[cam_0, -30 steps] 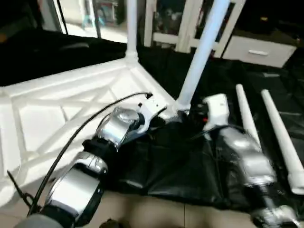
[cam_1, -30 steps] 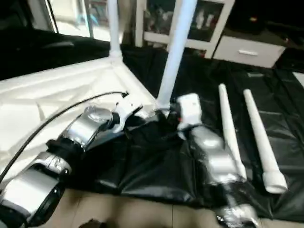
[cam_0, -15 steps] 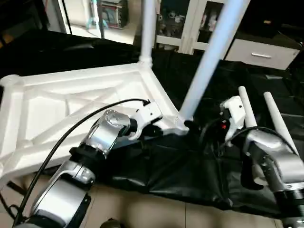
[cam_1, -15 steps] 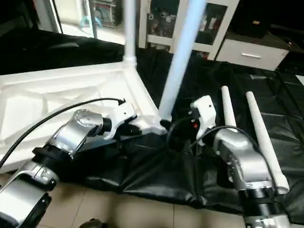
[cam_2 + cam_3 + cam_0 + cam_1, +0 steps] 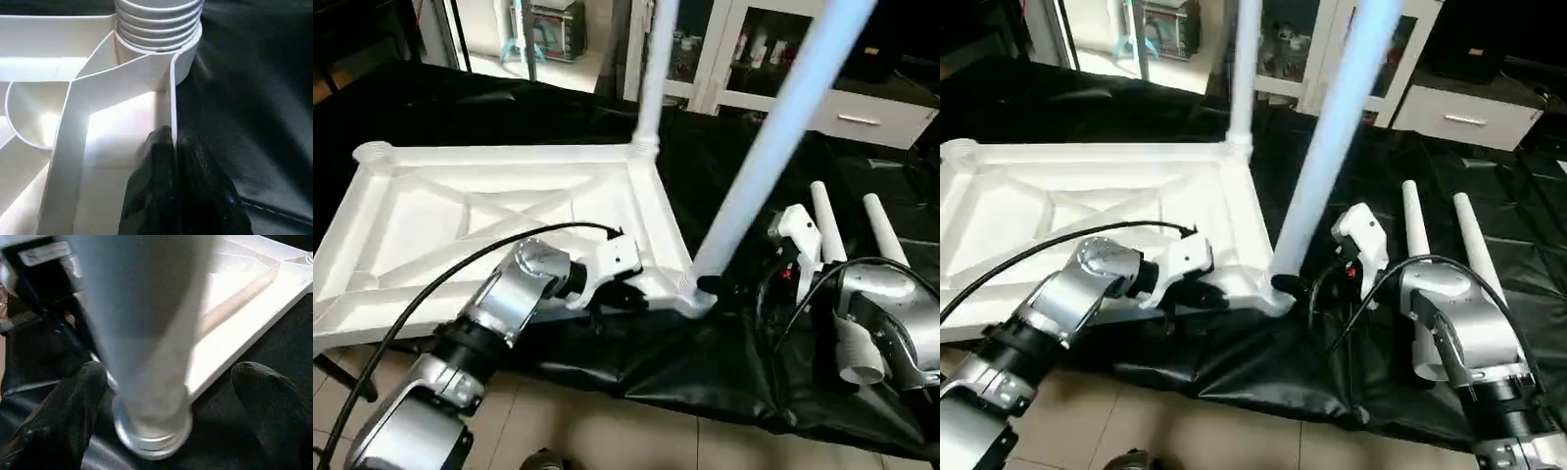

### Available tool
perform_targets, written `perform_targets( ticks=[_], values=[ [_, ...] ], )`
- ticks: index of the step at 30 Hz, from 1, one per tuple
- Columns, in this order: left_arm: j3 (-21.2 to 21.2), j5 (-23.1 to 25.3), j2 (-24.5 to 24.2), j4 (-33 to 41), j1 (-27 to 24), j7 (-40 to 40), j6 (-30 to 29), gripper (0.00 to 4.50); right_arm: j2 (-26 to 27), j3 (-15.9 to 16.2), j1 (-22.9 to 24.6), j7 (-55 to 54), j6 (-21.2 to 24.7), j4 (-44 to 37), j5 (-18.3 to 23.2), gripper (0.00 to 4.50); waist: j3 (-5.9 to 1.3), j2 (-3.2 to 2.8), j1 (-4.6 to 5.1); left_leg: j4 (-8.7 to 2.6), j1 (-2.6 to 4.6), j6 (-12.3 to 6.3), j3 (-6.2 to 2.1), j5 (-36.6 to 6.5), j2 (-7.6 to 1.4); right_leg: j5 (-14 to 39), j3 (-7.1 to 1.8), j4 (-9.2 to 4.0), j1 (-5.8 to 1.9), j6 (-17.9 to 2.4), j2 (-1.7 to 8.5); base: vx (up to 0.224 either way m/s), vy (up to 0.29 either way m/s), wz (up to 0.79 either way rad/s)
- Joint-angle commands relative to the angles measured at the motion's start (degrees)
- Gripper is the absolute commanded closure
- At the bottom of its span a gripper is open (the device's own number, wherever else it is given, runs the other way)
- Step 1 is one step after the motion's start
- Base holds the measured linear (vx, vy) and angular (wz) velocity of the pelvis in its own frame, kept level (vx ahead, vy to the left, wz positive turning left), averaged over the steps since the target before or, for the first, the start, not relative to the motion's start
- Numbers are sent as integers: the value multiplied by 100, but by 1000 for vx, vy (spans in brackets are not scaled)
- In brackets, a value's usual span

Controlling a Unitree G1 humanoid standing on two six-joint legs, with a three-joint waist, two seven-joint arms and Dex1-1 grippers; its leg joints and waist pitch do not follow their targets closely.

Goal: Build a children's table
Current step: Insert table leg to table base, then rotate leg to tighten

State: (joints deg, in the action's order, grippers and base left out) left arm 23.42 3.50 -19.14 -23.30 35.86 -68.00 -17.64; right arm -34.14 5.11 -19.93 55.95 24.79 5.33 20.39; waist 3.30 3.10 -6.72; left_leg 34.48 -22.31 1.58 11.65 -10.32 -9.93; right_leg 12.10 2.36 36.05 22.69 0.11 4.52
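The children's table top lies upside down, its X ribs facing up. One white leg stands in the far right corner socket. A second leg stands leaning in the near right socket. My left gripper is shut on the top's thin rim wall just beside that socket, with its fingers pinching it. Around the base of the near leg my right gripper is open, and its fingers stand apart from the tube.
Two loose white legs lie side by side on the black sheet to the right, close to my right forearm. Tiled floor shows at the near edge. Cabinets and a drawer unit stand behind.
The camera has shifted, bringing more of the table top into view. My left gripper stays on the rim. My right gripper remains open at the near leg's base.
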Motion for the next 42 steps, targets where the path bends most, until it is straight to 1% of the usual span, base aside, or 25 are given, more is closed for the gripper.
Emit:
perform_targets(
  ticks=[1,2,4,6,7,8,11,14,17,20,22,24,25,26,28,29,33,35,36,37,38,39,41,42],
  values=[
    [107,-173,18,326,-10,-267,-3,450,-98,30,-75,188,-22,104,-13,5,-390,37,22,-368,186,-377,-147,-546,-383,-20,-238,-348,-239,-1526,443,0,0,0],
    [108,-174,14,332,-13,-271,-6,450,-102,33,-76,199,-25,107,-12,5,-384,41,28,-371,178,-361,-149,-615,-383,54,-239,-357,-240,-1514,446,0,0,0],
    [119,-200,-50,435,-60,-341,-47,450,-180,82,-80,422,-56,149,-1,5,-388,25,24,-373,184,-336,-155,-653,-386,100,-239,-360,-242,-1504,451,0,0,0],
    [124,-202,-77,469,-72,-374,-56,450,-239,156,-95,547,-120,195,-65,5,-391,31,29,-369,181,-333,-154,-642,-383,54,-238,-354,-244,-1515,443,0,0,0],
    [122,-201,-87,485,-78,-388,-61,450,-254,182,-103,593,-126,208,-79,5,-393,25,27,-367,183,-336,-153,-627,-382,31,-237,-353,-245,-1525,445,0,0,0],
    [128,-205,-98,507,-84,-402,-71,450,-268,208,-111,653,-140,229,-89,5,-396,33,28,-361,181,-347,-151,-602,-376,-14,-236,-346,-249,-1529,435,0,0,0],
    [149,-215,-124,547,-94,-442,-85,450,-286,326,-154,852,-233,345,-156,5,-401,19,28,-359,176,-349,-156,-628,-379,-9,-235,-345,-252,-1543,445,0,0,0],
    [161,-205,-129,573,-103,-457,-96,450,-188,389,-232,873,-305,479,-235,5,-409,13,35,-350,179,-363,-154,-566,-374,-127,-232,-332,-252,-1599,436,0,0,0],
    [173,-195,-133,596,-110,-464,-118,450,-122,464,-296,915,-361,558,-271,5,-414,19,32,-347,181,-389,-154,-512,-376,-229,-228,-314,-254,-1630,431,0,0,0],
    [178,-189,-146,611,-118,-465,-132,450,-49,525,-341,931,-438,632,-318,5,-419,10,27,-341,184,-400,-153,-488,-375,-275,-227,-304,-253,-1659,431,0,0,0],
    [183,-194,-155,620,-119,-466,-144,450,-10,549,-370,961,-506,697,-348,5,-414,17,24,-342,183,-396,-150,-507,-374,-264,-228,-310,-254,-1663,430,0,0,0],
    [190,-195,-164,630,-123,-459,-153,450,48,554,-416,970,-572,781,-346,33,-415,12,23,-344,187,-373,-150,-559,-373,-185,-228,-316,-254,-1655,437,0,0,0],
    [193,-196,-167,637,-127,-458,-159,450,59,555,-423,990,-580,800,-341,42,-411,23,27,-349,182,-363,-153,-582,-375,-138,-226,-318,-256,-1639,436,0,0,0],
    [193,-196,-167,637,-127,-458,-159,450,59,555,-423,991,-580,800,-341,44,-414,17,24,-347,187,-359,-152,-593,-374,-119,-227,-320,-257,-1630,436,0,0,0],
    [201,-193,-173,650,-132,-449,-171,450,55,597,-431,1041,-615,849,-397,66,-414,27,26,-347,188,-358,-153,-565,-375,-138,-224,-317,-255,-1631,430,0,0,0],
    [204,-194,-175,654,-134,-447,-176,450,56,601,-430,1055,-622,858,-408,78,-419,22,25,-344,189,-359,-153,-545,-374,-163,-224,-309,-256,-1637,431,0,0,0],
    [211,-202,-178,663,-135,-452,-186,450,64,608,-440,1109,-653,907,-422,105,-419,18,22,-339,184,-394,-150,-529,-372,-215,-227,-307,-257,-1642,432,0,0,0],
    [222,-193,-185,656,-131,-457,-176,450,62,634,-445,1174,-700,947,-441,132,-418,20,22,-340,188,-384,-149,-545,-371,-196,-226,-311,-255,-1644,427,0,0,0],
    [229,-190,-188,650,-129,-457,-172,450,61,659,-443,1208,-731,971,-467,132,-418,19,21,-341,187,-379,-151,-553,-372,-180,-224,-310,-255,-1641,428,0,0,0],
    [232,-191,-188,651,-129,-458,-174,450,61,671,-444,1221,-747,988,-480,150,-418,15,25,-340,182,-370,-153,-555,-372,-173,-223,-308,-255,-1633,428,0,0,0],
    [234,-191,-187,654,-128,-458,-179,450,61,677,-445,1228,-752,998,-486,150,-420,14,25,-338,188,-371,-151,-563,-371,-173,-225,-312,-255,-1639,432,0,0,0],
    [237,-192,-188,657,-127,-458,-184,450,61,680,-446,1235,-756,1005,-491,168,-420,15,25,-338,185,-372,-152,-561,-370,-180,-225,-310,-258,-1642,430,0,0,0],
    [241,-193,-191,653,-124,-458,-183,450,64,695,-442,1243,-765,1012,-502,176,-420,16,26,-338,183,-385,-154,-543,-371,-211,-224,-304,-258,-1644,429,0,0,0],
    [244,-194,-196,649,-119,-459,-183,450,65,703,-441,1252,-772,1018,-510,185,-421,6,23,-338,188,-383,-154,-555,-372,-197,-222,-307,-255,-1647,429,0,0,0]
  ],
)
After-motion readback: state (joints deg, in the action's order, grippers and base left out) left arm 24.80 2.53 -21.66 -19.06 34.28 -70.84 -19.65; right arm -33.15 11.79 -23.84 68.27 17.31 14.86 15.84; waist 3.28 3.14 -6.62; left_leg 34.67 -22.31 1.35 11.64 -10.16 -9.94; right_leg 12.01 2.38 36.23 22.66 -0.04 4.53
